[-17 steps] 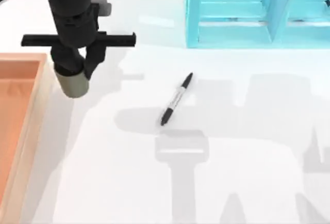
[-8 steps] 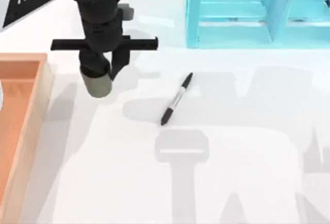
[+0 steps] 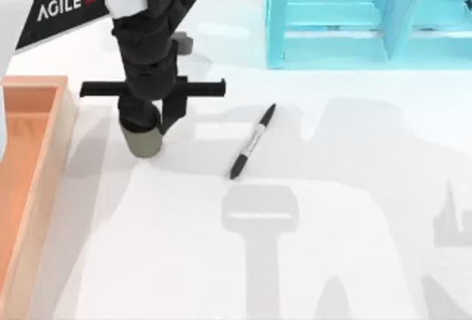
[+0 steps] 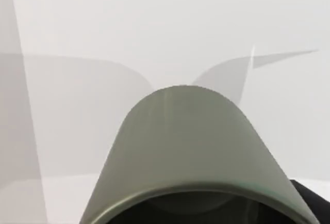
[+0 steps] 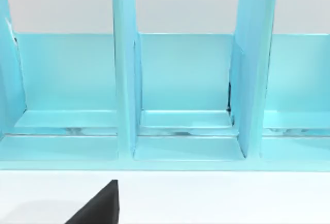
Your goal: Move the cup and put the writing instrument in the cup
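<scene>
left gripper (image 3: 147, 124) clamped on the cup (image 3: 143, 141), just right of the wooden tray (image 3: 33, 187) | marker (image 3: 252, 141) flat on white table (image 3: 354, 261), right of cup | arm reads "AGILEX" | teal shelf (image 3: 332, 18) behind

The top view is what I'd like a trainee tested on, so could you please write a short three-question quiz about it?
1. True or false: the marker already stands inside the cup.
2. Which side of the table holds the wooden tray: A left, B right?
3. Which arm's tool grips the cup?

Key:
1. False: the marker lies flat on the table, apart from the cup.
2. A.
3. The left tool; the blue rack stands at the far edge.
</scene>
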{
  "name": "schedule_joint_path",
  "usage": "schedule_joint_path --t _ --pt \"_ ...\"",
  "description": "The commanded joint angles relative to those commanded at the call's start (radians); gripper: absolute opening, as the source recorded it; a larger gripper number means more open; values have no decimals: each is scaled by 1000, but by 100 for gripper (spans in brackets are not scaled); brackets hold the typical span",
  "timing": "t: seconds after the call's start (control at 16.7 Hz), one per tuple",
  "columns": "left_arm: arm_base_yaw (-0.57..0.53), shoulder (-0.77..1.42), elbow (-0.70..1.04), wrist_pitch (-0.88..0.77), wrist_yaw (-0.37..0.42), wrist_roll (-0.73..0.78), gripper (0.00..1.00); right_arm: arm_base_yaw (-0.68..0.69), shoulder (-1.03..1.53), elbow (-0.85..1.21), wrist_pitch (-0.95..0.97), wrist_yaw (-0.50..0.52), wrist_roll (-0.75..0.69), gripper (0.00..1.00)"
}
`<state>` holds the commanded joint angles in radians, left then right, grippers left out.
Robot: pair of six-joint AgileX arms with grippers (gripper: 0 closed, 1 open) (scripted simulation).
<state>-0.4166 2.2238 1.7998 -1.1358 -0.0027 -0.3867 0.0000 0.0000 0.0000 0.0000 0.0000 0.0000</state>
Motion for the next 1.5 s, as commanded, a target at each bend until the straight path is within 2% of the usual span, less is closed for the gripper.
schedule_joint_path --t 0.18,0.96,1.5 --pt "0 0 0 0 0 0 0 0 0 0 0 0 0 100" --pt "0 0 0 0 0 0 98 0 0 0 0 0 0 100" --pt "-3 0 0 0 0 0 100 0 0 0 0 0 0 100"
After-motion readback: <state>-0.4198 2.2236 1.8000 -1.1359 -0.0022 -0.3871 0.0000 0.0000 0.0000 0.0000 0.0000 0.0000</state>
